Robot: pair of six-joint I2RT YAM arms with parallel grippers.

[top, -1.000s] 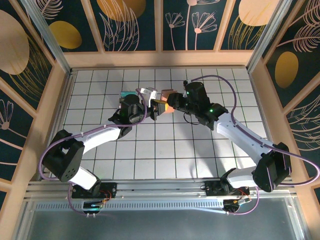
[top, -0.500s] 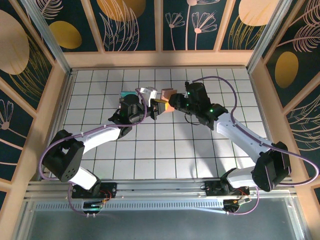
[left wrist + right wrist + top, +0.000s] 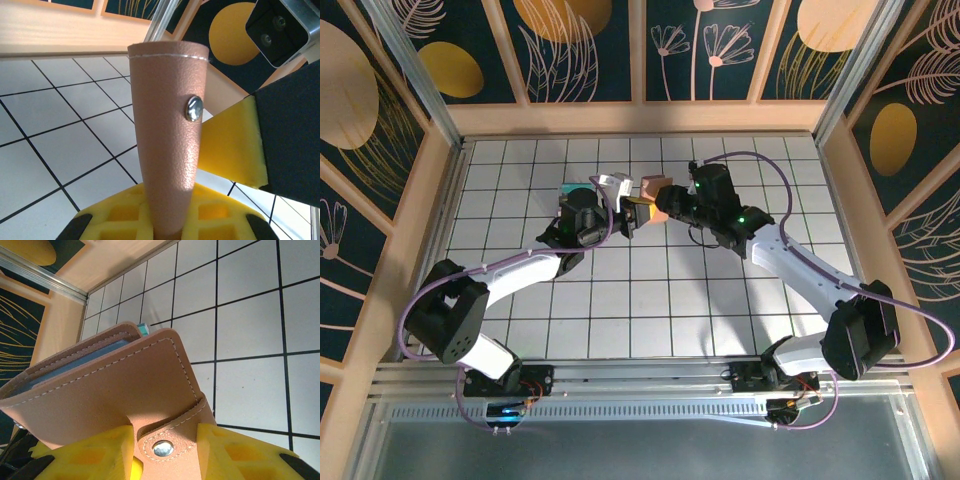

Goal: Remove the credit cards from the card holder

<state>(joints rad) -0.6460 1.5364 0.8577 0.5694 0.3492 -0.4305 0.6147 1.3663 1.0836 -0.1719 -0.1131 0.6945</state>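
Two grippers and one card holder, met above the far middle of the white tiled table (image 3: 520, 300). Item: card holder (image 3: 654, 187), pinkish-brown grained outside with pale stitching, grey-blue lining (image 3: 75, 365) showing at its parted edge; held upright between the two arms. Item: left gripper (image 3: 630, 214), jaws drawn together and clamped on the card holder; in the left wrist view the leather rises out of the narrow seam between its yellow pads (image 3: 120, 220) and widens toward the stitched top. Item: right gripper (image 3: 667, 207), jaws part-way apart, straddling the holder's snap tab (image 3: 172, 427); a yellow pad (image 3: 240, 450) sits just beside each edge of the tab, with the metal stud (image 3: 163, 447) between them. In the left wrist view, one of these pads touches the holder's side just below the stud. Whether the right jaws press the tab or merely flank it cannot be told. Item: teal card (image 3: 576, 190), flat on the tiles beside the left wrist, apart from the holder. A teal sliver (image 3: 143, 329) also shows past the holder's upper edge in the right wrist view; too little shows to say whether it sits in a pocket or lies beyond.
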